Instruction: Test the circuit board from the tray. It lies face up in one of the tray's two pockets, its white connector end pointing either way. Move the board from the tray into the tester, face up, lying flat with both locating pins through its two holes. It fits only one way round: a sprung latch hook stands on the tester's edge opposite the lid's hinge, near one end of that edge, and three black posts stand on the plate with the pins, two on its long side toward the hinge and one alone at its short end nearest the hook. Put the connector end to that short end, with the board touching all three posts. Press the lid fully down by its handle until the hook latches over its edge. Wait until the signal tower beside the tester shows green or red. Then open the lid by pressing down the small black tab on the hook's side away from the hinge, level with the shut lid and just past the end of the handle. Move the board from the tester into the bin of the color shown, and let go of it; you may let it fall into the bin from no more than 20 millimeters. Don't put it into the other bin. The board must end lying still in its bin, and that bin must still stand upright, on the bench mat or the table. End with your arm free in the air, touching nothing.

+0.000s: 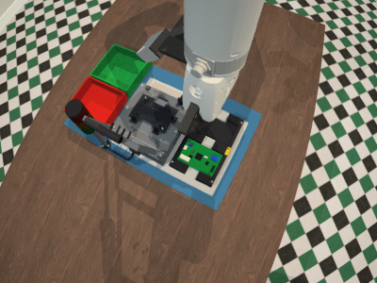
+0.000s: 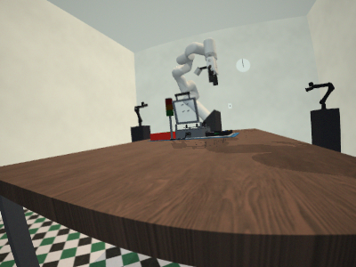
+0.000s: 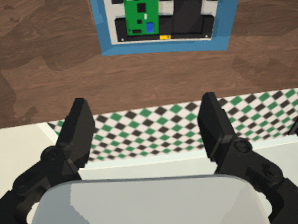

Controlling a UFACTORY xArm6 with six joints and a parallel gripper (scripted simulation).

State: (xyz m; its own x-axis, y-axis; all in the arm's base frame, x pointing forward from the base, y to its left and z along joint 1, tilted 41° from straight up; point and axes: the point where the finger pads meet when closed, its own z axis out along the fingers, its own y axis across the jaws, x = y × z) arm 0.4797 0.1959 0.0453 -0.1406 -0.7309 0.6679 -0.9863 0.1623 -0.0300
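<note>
Gripper (image 3: pixel 143 137) high above the table (image 1: pixel 264 141), fingers spread wide apart, nothing between them. Seen from the wrist: both black fingers framing the table's edge and checkered floor (image 3: pixel 143 132) beyond, tray further up the view. In the exterior view, gripper (image 2: pixel 214 79) hanging well above the tester, arm (image 2: pixel 187 67) arched over it.

Board (image 1: pixel 203 159) lying face up in the tray (image 1: pixel 237 141), in the pocket nearer the table's near long edge; white connector end toward the tester. Other pocket hidden in part under the wrist. Tray on the blue mat (image 1: pixel 245 118), roughly mid-table, just beside the tester (image 1: pixel 151 124).

Tester lid (image 2: pixel 186 110) standing open, upright; handle (image 1: pixel 113 151) jutting toward the table's left edge. Signal tower (image 1: pixel 74 109) at the mat's left corner, beside the red bin (image 1: pixel 101 99). Green bin (image 1: pixel 122 68) touching the red one, on the side toward the table's far edge. Arm's base (image 1: pixel 162 44) near the far edge, behind the mat.
</note>
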